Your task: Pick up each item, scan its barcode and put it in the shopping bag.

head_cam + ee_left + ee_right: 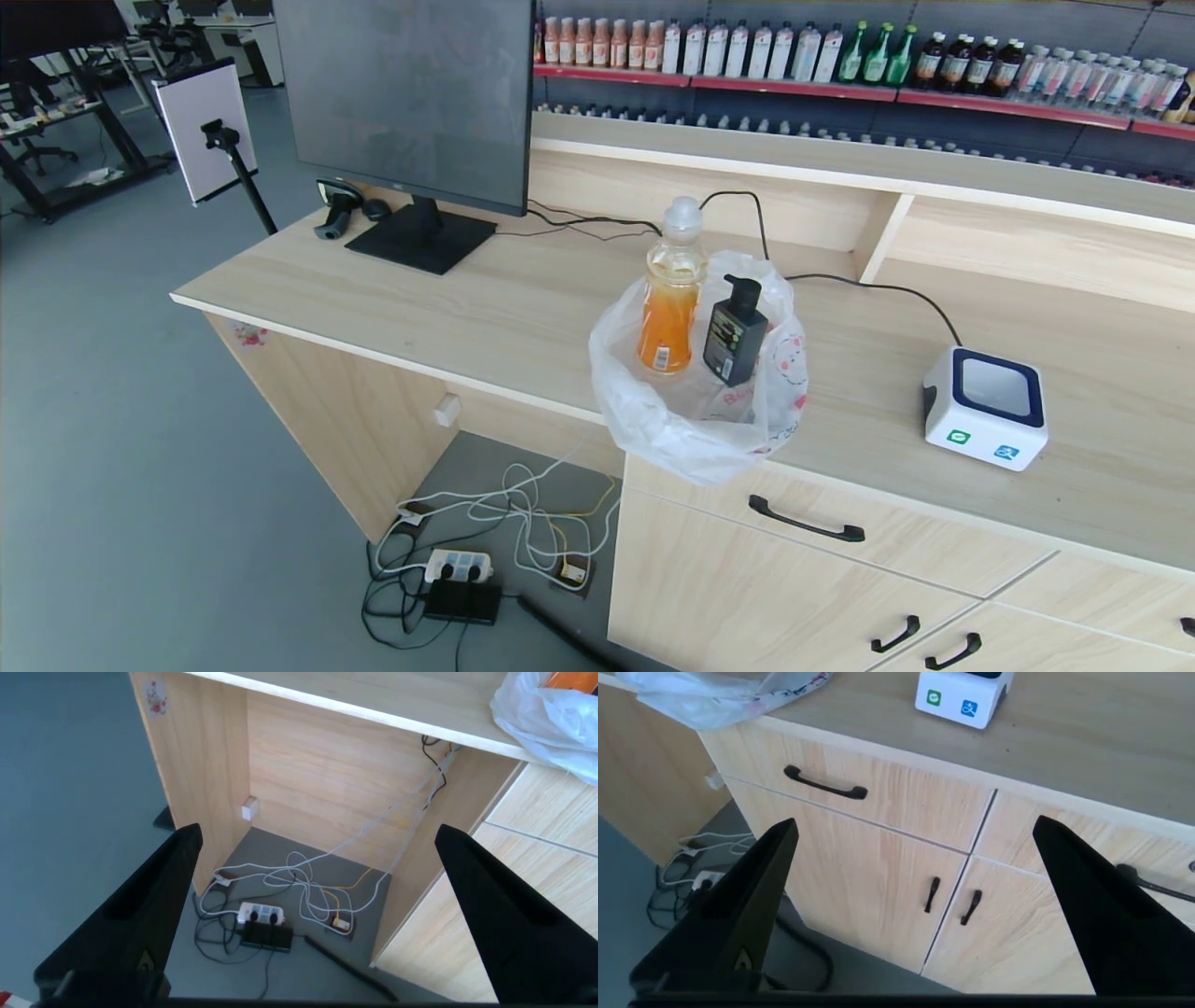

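Bag on counter holds orange bottle and black pump bottle; left gripper and right gripper: jaws open, empty.

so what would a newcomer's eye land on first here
Most likely the white shopping bag at the front edge of the counter, with an orange drink bottle and a black pump bottle standing inside it. Next, the white and blue scanner box to the bag's right, and the big dark monitor at the back left.
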